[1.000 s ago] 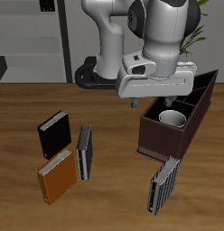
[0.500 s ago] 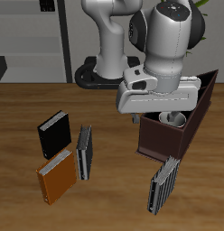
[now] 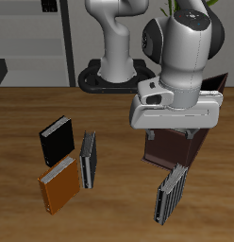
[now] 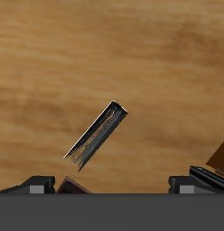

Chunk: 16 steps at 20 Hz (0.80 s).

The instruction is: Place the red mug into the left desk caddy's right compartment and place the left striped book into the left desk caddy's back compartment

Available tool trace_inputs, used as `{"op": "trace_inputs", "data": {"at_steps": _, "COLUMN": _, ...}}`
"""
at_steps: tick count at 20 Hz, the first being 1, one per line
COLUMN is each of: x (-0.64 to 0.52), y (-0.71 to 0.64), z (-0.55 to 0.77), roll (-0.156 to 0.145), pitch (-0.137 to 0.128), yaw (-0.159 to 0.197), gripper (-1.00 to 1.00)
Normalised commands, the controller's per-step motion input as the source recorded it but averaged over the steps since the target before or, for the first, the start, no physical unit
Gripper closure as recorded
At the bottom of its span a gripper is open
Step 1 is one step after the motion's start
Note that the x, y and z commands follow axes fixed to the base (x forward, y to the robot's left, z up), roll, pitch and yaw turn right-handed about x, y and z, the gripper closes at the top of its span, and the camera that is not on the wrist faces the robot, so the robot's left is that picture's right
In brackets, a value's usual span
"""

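Gripper (image 3: 175,132) above caddy's (image 3: 175,149) near end, hiding most of box; compartments and mug not visible. Fingers wide open: wrist view shows a wide gap between them. Striped book (image 3: 170,193) (image 4: 97,135) upright on table just before caddy, untouched. Second striped book (image 3: 88,159), black book (image 3: 57,140), orange book (image 3: 59,183) well apart.

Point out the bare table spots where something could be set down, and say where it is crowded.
Bare wood lies between the striped book beside the orange one and the desk caddy on the right, and along the front edge between the orange book and the right striped book. It is crowded around the black book cluster, and where the hand hangs over the caddy.
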Motion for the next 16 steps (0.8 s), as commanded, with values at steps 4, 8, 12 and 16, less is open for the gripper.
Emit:
{"op": "trace_inputs", "data": {"at_steps": 4, "x": 0.13, "y": 0.15, "z": -0.11, "roll": 0.007, "pitch": -0.002, "yaw": -0.039, "gripper": -1.00}}
{"op": "trace_inputs", "data": {"at_steps": 8, "x": 0.22, "y": 0.12, "z": -0.25, "roll": 0.018, "pitch": -0.002, "yaw": -0.071, "gripper": -1.00}}
{"op": "trace_inputs", "data": {"at_steps": 12, "x": 0.14, "y": -0.08, "z": -0.24, "roll": -0.003, "pitch": -0.005, "yaw": -0.069, "gripper": -1.00}}
{"op": "trace_inputs", "data": {"at_steps": 16, "x": 0.09, "y": -0.07, "z": -0.29, "roll": 0.016, "pitch": -0.005, "yaw": -0.055, "gripper": -1.00}}
